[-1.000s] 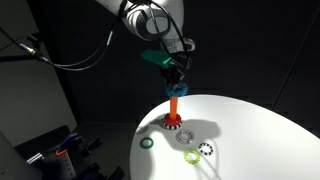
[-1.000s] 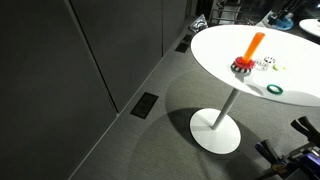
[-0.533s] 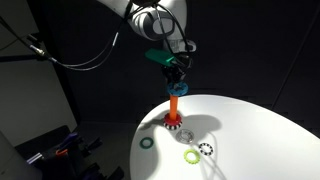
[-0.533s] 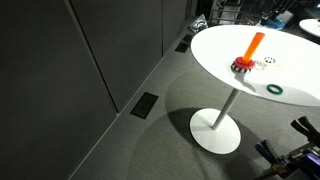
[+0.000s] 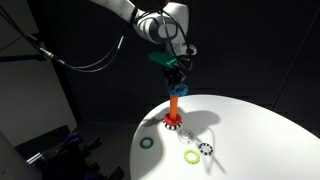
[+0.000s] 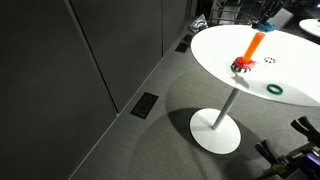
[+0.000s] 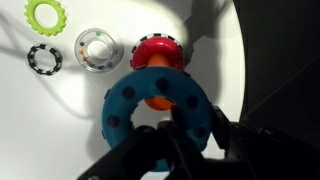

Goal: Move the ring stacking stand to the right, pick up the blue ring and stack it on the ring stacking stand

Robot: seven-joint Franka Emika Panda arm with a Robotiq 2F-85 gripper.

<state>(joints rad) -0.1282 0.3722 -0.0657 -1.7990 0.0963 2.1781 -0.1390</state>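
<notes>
Wrist view — hand (image 7: 176, 128) grips one blue ring (image 7: 122, 106) over one ring stacking stand (image 7: 158, 50) — three loose pieces (image 7: 97, 50) beside.

Hard light from above bleaches the white table (image 5: 250, 125) nearly to glare, while everything around it lies dim. The ring stacking stand (image 5: 174, 108) casts a dark, soft-edged shadow on the table.

End effector (image 5: 176, 76) closed, facing down
</notes>
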